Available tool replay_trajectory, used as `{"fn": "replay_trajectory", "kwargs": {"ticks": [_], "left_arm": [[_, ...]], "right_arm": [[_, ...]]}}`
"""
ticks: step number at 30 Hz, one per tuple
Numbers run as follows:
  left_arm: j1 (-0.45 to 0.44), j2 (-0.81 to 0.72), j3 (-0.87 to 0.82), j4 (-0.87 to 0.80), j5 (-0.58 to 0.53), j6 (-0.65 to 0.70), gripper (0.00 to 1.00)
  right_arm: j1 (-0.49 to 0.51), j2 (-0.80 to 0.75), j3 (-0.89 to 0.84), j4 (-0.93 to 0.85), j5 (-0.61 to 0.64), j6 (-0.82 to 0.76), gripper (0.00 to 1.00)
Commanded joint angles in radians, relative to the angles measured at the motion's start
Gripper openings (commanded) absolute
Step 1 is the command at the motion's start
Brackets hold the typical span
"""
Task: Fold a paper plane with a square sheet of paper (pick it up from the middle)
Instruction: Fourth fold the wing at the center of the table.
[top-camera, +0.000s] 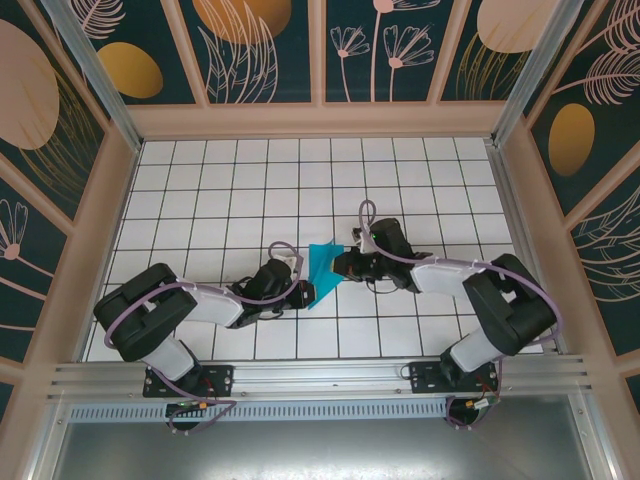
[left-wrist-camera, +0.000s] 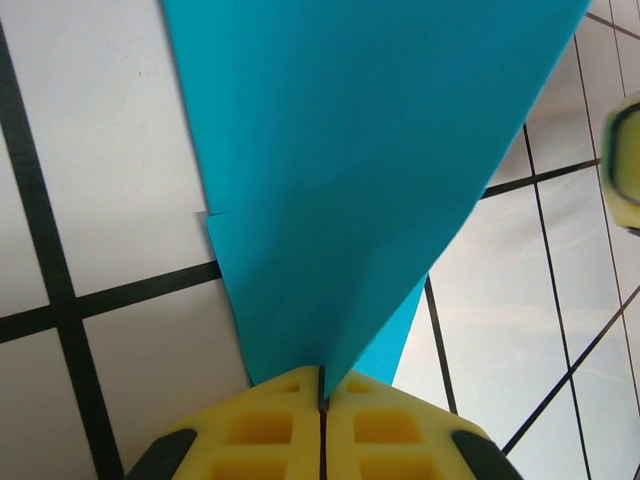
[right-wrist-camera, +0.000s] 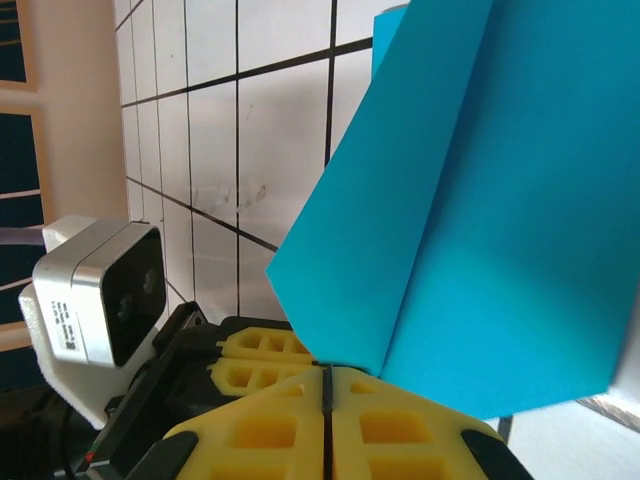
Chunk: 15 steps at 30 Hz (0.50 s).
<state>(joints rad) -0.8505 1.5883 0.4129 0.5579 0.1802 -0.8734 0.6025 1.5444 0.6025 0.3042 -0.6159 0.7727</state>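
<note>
The folded teal paper (top-camera: 322, 266) sits just 6 o'clock of the centre of the tiled table (top-camera: 200, 180), between the two arms. The left gripper (top-camera: 303, 291) has its jaws pressed together on the paper's 7 o'clock tip, where its yellow fingers (left-wrist-camera: 270, 430) meet. The right gripper (top-camera: 343, 265) is closing its jaws at the paper's 3 o'clock edge, and a fold runs up from its fingers (right-wrist-camera: 270, 435).
</note>
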Motion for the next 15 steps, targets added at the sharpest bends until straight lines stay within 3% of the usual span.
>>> {"fn": "replay_trajectory", "kwargs": {"ticks": [1, 5, 15], "left_arm": [[0.005, 0.003, -0.001, -0.043, -0.018, 0.009, 0.08], [0.005, -0.010, 0.044, -0.139, -0.103, 0.102, 0.07], [0.004, -0.019, 0.109, -0.270, -0.148, 0.247, 0.14]], "right_arm": [[0.008, 0.048, 0.046, 0.020, -0.006, 0.012, 0.10], [0.003, 0.110, 0.070, -0.047, 0.051, -0.001, 0.10], [0.007, 0.225, 0.104, -0.009, 0.047, 0.038, 0.07]]}}
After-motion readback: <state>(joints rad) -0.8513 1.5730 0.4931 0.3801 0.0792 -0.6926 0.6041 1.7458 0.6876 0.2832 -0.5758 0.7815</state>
